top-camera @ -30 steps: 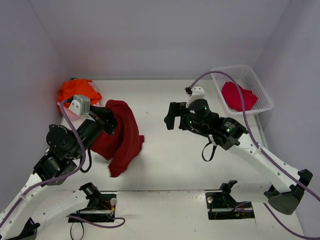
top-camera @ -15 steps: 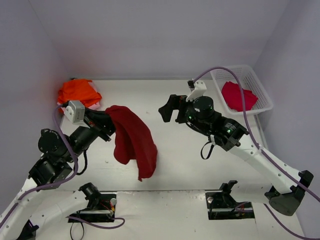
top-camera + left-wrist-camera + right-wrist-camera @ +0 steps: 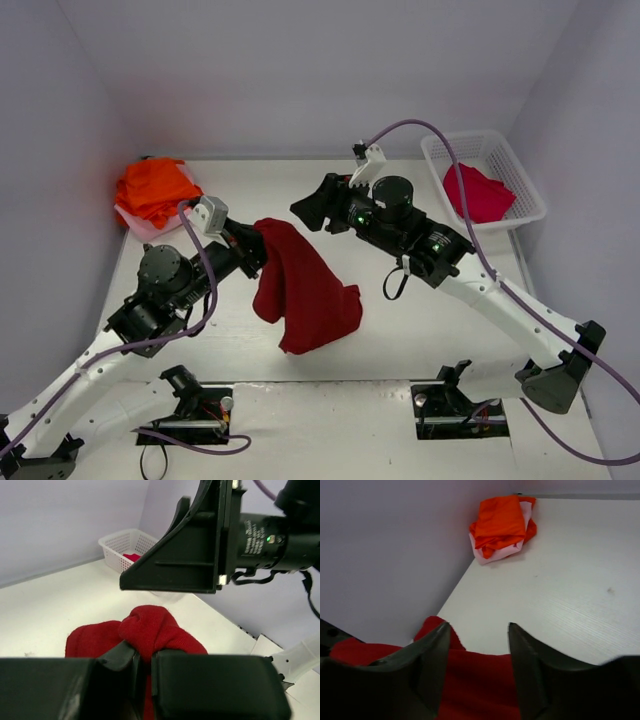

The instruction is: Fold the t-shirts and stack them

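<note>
Two claws meet over a plain white worktop [image 3: 270, 180] walled in pale lilac: the left claw [image 3: 255, 240] is clamped on a bunched fold of the dark red t-shirt [image 3: 305, 295], which hangs over the worktop's middle. The right claw [image 3: 305, 207] hovers just beside it, jaws apart. Orange t-shirts [image 3: 155, 188] lie heaped on a pale pink t-shirt [image 3: 140, 222] at far left, a crimson t-shirt [image 3: 478, 192] sits in the white lattice basket [image 3: 437, 165], and small white print on the right arm's black housing [image 3: 257, 537] (left wrist view) is too blurred to read.
</note>
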